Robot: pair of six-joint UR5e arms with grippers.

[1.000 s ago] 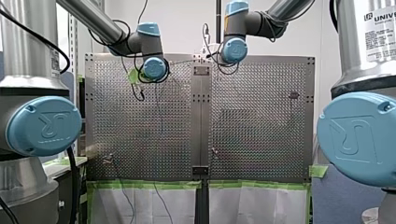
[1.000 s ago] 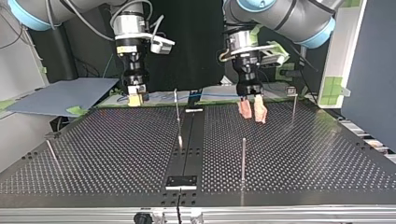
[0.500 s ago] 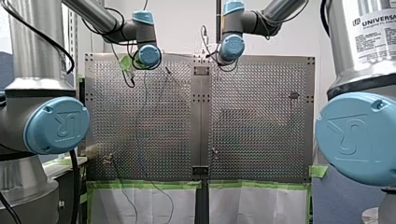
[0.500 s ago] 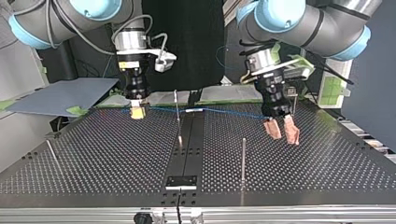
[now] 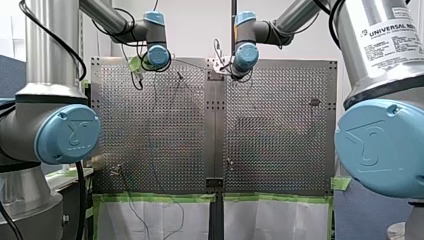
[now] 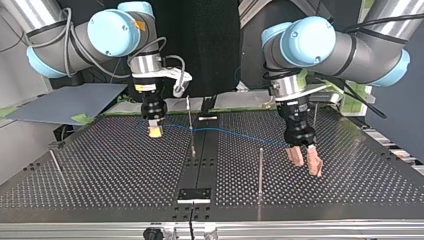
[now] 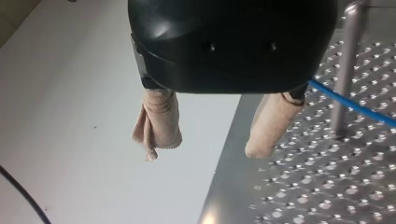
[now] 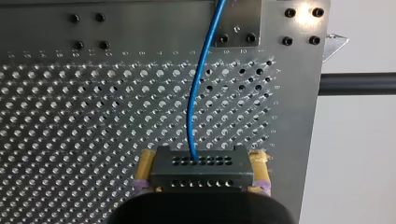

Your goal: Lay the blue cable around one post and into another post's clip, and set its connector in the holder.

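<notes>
In the top view my right gripper (image 6: 155, 131), at the view's left, has yellow pads shut on the dark connector (image 8: 201, 170). The blue cable (image 6: 235, 134) leaves the connector, passes a thin post (image 6: 189, 115) near the middle strip and reaches my left gripper (image 6: 305, 161) at the view's right. That gripper is open, its beige padded fingers (image 7: 159, 121) spread above the plate. In the left wrist view the blue cable (image 7: 355, 105) runs past the base of one finger, in front of a metal post (image 7: 345, 70). A small holder plate (image 6: 195, 194) sits at the near middle.
More posts stand on the perforated table (image 6: 115, 165): one (image 6: 260, 170) just beside my left gripper, one (image 6: 315, 112) behind it, one (image 6: 55, 162) at the top view's far left. A grey sheet (image 6: 65, 102) lies off the table's back left corner.
My left gripper has swung toward the top view's right and nearer the camera, staying open. My right gripper carried the connector a little nearer too. The blue cable now stretches between them.
</notes>
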